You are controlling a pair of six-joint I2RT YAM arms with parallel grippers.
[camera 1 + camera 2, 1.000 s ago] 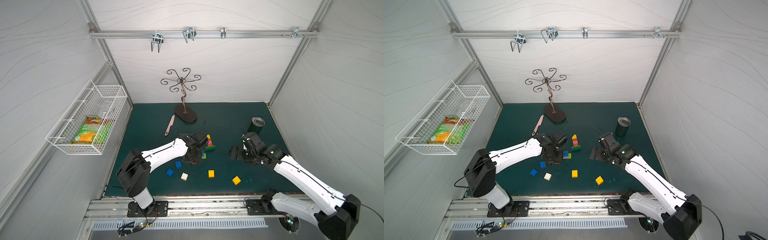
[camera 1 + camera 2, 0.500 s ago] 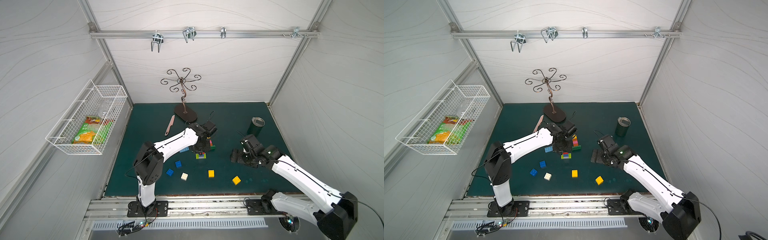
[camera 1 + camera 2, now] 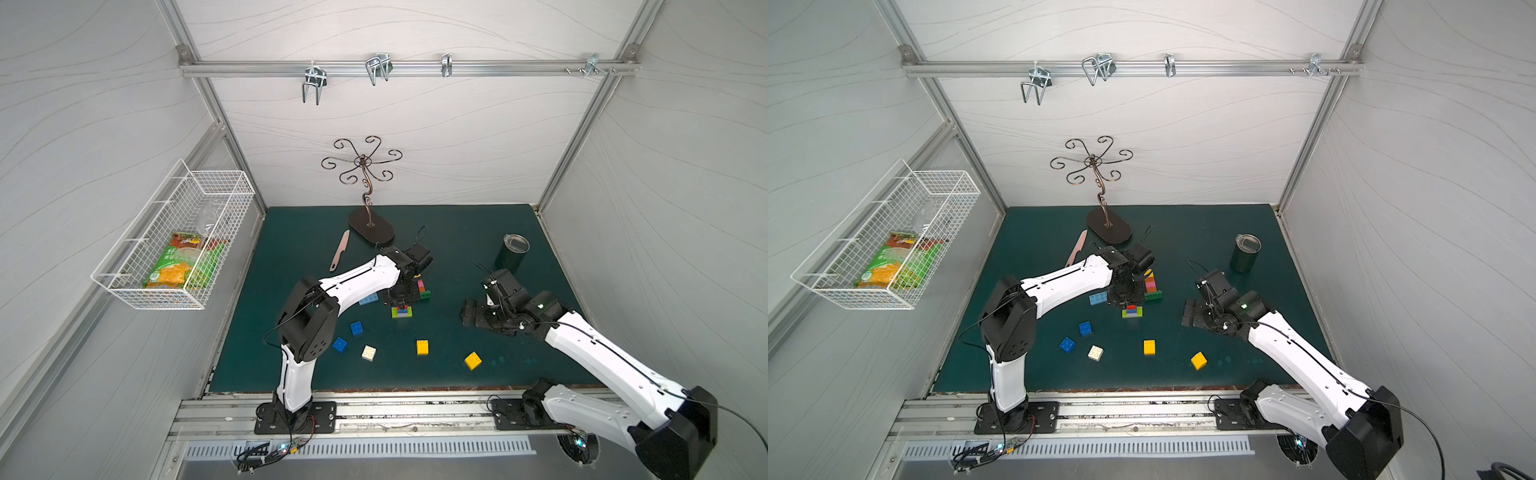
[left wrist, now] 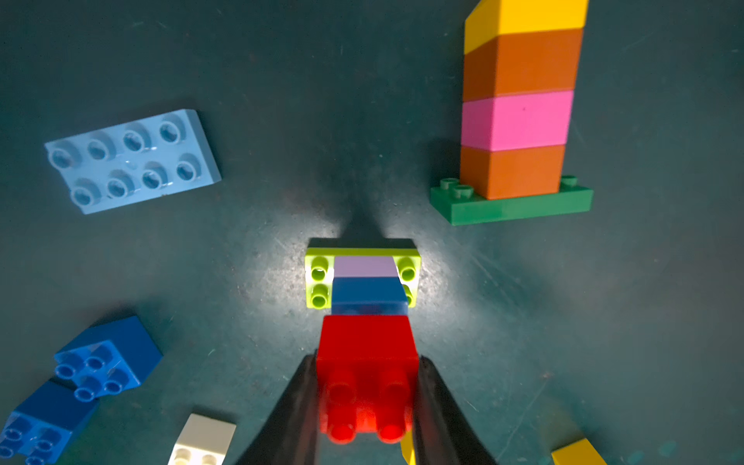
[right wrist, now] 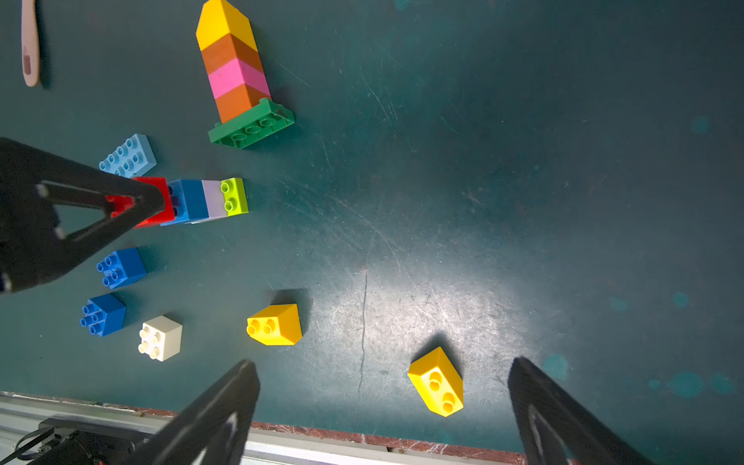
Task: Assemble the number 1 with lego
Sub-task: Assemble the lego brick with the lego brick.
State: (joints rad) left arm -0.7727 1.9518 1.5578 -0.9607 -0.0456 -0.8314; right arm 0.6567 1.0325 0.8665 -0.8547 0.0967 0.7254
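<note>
Left claw (image 4: pixel 366 360) pinches the red brick (image 4: pixel 366 342) atop the lime-based stack (image 4: pixel 364 277) just beside the orange-pink tower (image 4: pixel 517 120); whether it is seated is unclear. Right claw (image 5: pixel 384 360) stands spread, away from that tower

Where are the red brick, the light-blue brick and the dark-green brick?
red brick (image 4: pixel 366 346): left wrist view, on its flat side face, above the studs.
light-blue brick (image 4: pixel 133 161): left wrist view, on the middle of its studded top.
dark-green brick (image 4: pixel 519 207): left wrist view, on its long side wall.
</note>
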